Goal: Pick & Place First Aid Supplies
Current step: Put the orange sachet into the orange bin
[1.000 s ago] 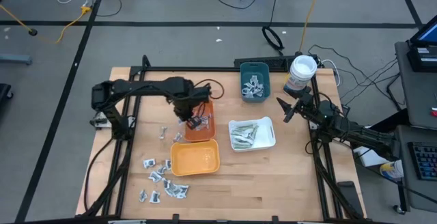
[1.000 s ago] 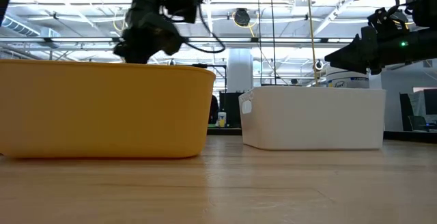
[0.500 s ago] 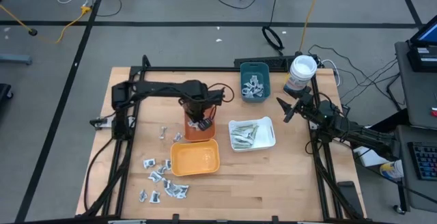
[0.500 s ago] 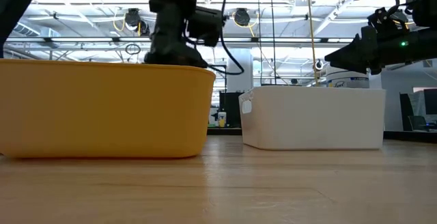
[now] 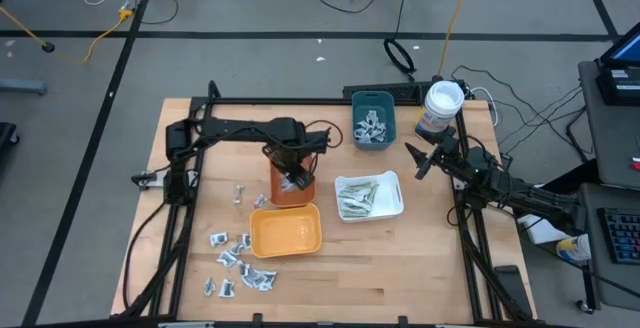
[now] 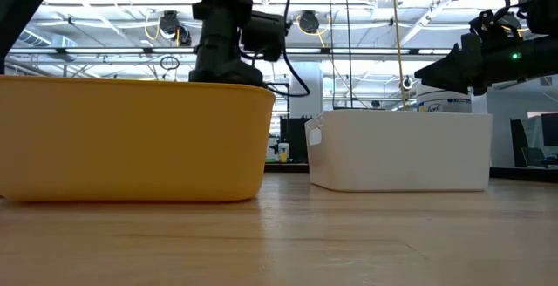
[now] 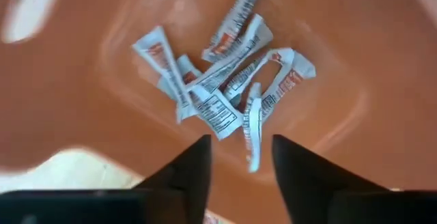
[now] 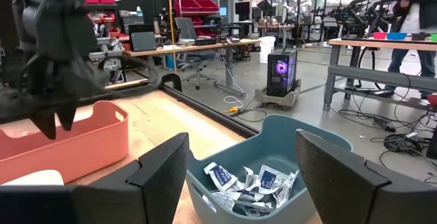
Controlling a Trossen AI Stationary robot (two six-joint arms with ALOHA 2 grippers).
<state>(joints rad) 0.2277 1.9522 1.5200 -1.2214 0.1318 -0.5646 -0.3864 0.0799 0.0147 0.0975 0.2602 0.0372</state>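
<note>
My left gripper points down into the orange tray, open, its fingertips just above a heap of several white sachets with red print lying on the tray floor. One sachet lies right below the gap, flat on the floor. Several silvery sachets with blue marks lie loose on the table at the near left. My right gripper waits open and level at the table's right edge, facing the teal tray.
A yellow tray stands just near of the orange one and a white tray with pale strips to its right. The teal tray at the far side holds sachets. A white tub stands at the far right corner.
My left gripper has gone toward the table's right edge and down, from above the orange tray's far left corner into the tray. It carried a small white packet a second ago. It has barely shifted over the last half second.
</note>
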